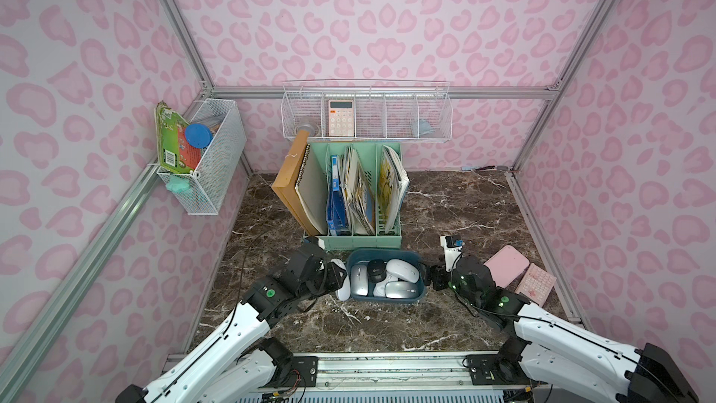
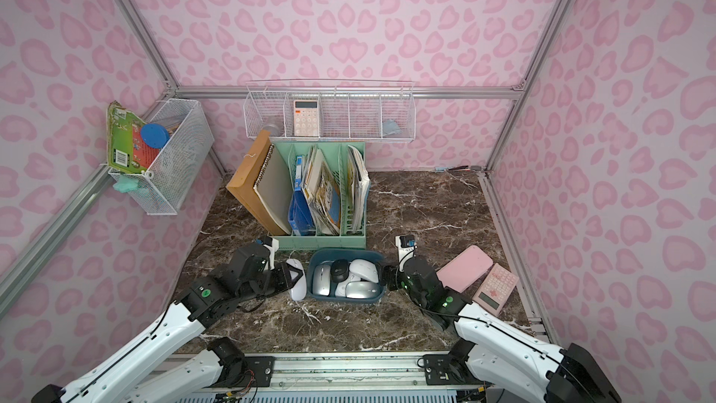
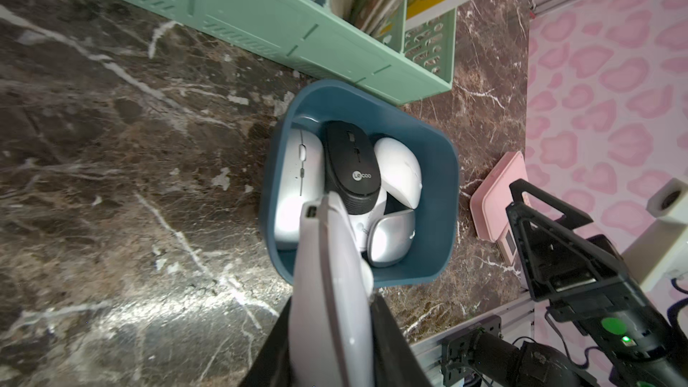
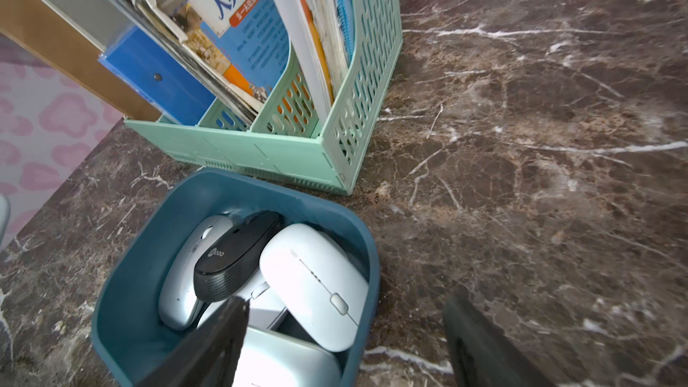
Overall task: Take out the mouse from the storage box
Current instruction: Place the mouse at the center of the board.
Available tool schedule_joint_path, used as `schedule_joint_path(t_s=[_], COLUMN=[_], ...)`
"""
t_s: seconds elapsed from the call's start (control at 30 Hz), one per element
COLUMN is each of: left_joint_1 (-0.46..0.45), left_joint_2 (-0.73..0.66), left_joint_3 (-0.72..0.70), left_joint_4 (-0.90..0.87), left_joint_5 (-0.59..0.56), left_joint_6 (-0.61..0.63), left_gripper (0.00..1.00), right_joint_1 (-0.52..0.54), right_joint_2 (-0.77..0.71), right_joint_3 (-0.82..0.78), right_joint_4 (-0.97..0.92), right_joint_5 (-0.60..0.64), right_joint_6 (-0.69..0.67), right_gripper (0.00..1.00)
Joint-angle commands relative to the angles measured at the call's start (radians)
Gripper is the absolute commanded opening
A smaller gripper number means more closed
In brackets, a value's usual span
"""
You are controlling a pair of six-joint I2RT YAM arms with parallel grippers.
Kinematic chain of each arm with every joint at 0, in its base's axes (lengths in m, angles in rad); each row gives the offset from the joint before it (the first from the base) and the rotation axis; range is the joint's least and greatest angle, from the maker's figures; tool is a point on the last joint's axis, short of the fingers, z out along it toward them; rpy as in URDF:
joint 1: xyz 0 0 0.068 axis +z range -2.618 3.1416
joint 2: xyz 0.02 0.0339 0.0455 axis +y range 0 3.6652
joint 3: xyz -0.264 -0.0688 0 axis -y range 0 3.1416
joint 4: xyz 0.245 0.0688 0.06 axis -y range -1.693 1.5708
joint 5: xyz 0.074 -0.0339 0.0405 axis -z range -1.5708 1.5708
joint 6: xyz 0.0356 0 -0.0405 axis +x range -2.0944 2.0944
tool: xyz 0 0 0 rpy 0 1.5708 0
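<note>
Pink leopard-print walls, dark marble tabletop [image 1: 445,203]. Storage box [image 1: 387,252] sits centre-front, just in front of the mint file holder [image 1: 356,242], with several mice inside: silver, white and one black mouse [image 1: 376,268].

Left hand [image 1: 336,276] is clamped on a white mouse [image 1: 342,293], already outside the box and just beside its left wall. Left wrist view shows the mouse gripped edge-on across its thin sides. It hangs above the tabletop.

Right hand [image 1: 431,277] has its jaws apart and holds nothing. It is at the box's right rim; in the right wrist view one finger is over the box interior and the other is outside it.

Risks, as judgement:
- The smooth shell in an edge-on pinch could pivot or slip out, and if released tilted it could tip over or knock the box wall.
- Any sideways move of the left hand towards the box would bump it, since the gap is very small.
- The right finger straddling the rim could catch it and drag the box or push it against the file holder.
</note>
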State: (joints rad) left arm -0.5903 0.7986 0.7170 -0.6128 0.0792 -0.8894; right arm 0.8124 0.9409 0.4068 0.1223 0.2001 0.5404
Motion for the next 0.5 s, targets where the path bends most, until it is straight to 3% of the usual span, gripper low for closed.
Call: schedule_joint_path(t_s=[0.0,0.2,0.3,0.47], left_joint_1=[0.048,0.225,0.307,0.366], left_joint_2=[-0.054,-0.075,-0.016,0.104], left_joint_3=[-0.038,-0.103,-0.151,-0.181], left_joint_4=[-0.039,0.007,0.099,0.18], left_joint_5=[-0.009,0.112,0.232,0.321], left_joint_6=[0.034,0.054,0.053,0.063], left_gripper=[0.25,0.27,0.26,0.24], right_joint_1=[0.047,0.137,0.17,0.216], right_joint_2=[0.048,0.137,0.173,0.221], right_joint_3=[0.052,0.118,0.146,0.206], right_joint_4=[-0.067,-0.108,-0.132,-0.211], right_joint_5=[0.076,0.128,0.141,0.181], right_joint_6=[0.037,0.074,0.089,0.099], right_gripper=[0.86,0.86,0.86,0.86])
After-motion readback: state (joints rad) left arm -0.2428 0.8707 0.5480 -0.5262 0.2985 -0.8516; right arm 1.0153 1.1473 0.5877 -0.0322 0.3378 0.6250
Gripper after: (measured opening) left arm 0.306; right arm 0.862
